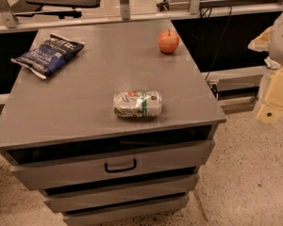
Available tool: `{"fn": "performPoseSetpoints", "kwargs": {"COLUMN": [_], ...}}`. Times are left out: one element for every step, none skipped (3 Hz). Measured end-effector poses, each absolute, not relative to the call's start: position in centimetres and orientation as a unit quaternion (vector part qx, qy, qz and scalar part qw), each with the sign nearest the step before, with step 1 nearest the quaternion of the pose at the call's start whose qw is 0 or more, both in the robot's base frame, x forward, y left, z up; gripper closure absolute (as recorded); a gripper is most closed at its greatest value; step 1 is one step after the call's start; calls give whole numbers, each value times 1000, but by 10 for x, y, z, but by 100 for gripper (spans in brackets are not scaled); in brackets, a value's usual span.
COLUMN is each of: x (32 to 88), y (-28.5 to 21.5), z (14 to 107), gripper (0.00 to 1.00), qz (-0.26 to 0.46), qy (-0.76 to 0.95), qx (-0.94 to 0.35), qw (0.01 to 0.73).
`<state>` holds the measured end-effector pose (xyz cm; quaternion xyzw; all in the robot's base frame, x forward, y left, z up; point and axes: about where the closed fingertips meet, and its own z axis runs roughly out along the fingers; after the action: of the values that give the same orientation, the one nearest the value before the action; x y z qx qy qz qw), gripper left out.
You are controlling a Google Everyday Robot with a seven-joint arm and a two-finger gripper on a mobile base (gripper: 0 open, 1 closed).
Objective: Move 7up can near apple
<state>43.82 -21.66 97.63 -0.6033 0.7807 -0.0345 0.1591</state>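
The 7up can [137, 103] lies on its side on the grey cabinet top [85, 79], near the front edge and right of centre. It is silvery-white with green bands and a red-orange mark. The apple [168, 41] is red-orange with a short stem and stands near the top's far right corner, well behind the can. My gripper [275, 95] shows as pale cream parts at the right edge of the view. It is off the cabinet, over the floor, far to the right of the can, and touches nothing.
A dark blue chip bag [49, 54] lies at the top's far left. The cabinet has drawers [118, 164] below its front edge. A metal rail [125, 4] and cables [212, 36] run behind it. Speckled floor [245, 173] lies to the right.
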Motion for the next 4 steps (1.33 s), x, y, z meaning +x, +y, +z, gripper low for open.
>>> {"fn": "performPoseSetpoints", "kwargs": {"x": [438, 449, 474, 499], "y": [-216, -192, -145, -109], "z": [977, 963, 934, 912], "gripper": [0, 0, 0, 0], "qz": [-35, -16, 21, 43], "qy": [780, 771, 753, 742], "qx": [-603, -611, -621, -620], "qw": [161, 181, 215, 251]}}
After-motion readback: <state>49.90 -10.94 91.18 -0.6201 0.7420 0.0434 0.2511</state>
